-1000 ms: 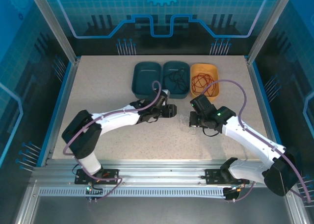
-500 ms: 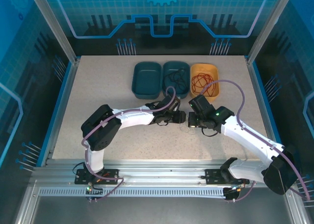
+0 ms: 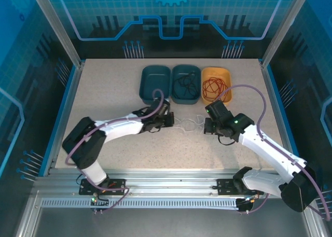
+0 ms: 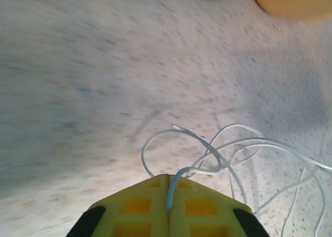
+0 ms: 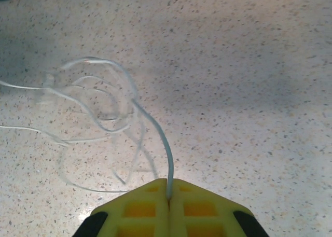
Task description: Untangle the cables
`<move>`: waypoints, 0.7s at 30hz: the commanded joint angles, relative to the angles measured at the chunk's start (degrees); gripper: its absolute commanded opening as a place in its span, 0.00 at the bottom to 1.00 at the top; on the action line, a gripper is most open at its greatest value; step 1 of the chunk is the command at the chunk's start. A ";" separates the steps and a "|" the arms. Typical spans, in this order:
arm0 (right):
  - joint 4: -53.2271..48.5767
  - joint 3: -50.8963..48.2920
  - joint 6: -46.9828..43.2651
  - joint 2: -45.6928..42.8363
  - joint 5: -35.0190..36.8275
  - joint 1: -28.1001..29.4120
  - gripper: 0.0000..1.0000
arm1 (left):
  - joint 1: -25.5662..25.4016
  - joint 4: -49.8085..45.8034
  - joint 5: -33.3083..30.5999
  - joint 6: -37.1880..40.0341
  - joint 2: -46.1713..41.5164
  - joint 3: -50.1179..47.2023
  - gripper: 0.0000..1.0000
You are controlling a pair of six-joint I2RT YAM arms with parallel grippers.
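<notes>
The white cable (image 3: 188, 125) lies in loose loops on the table between my two grippers. My left gripper (image 3: 170, 121) is shut on one strand of it; in the left wrist view the white cable (image 4: 228, 143) runs out from between the yellow fingers of that gripper (image 4: 168, 187). My right gripper (image 3: 206, 127) is shut on another strand; the right wrist view shows the white cable (image 5: 104, 107) rising from the closed gripper (image 5: 168, 187). The black cable (image 3: 185, 83) sits coiled in the middle teal tray. The red cable (image 3: 214, 85) lies in the yellow tray.
Three trays stand in a row at the back: a teal tray (image 3: 155, 84) with nothing in it, the middle teal tray (image 3: 196, 94) and the yellow tray (image 3: 229, 94). Purple hoses arch over both arms. Metal frame posts flank the table.
My left gripper reached right to the white cable, shut on it, then drew back left. The right gripper shifted slightly right. The white cable now stretches out between them.
</notes>
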 commanded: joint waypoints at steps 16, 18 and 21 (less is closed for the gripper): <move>-7.45 1.18 -2.38 -5.01 3.38 -9.80 0.00 | 16.86 -3.05 -5.48 0.33 -24.51 -19.29 0.00; -7.92 1.21 -2.99 -5.50 3.01 -11.52 0.00 | 18.97 -3.54 -5.18 0.35 -25.77 -20.59 0.00; -7.94 1.12 -3.72 -6.50 2.26 -13.22 0.00 | 21.55 -4.10 -4.44 0.65 -28.04 -22.14 0.00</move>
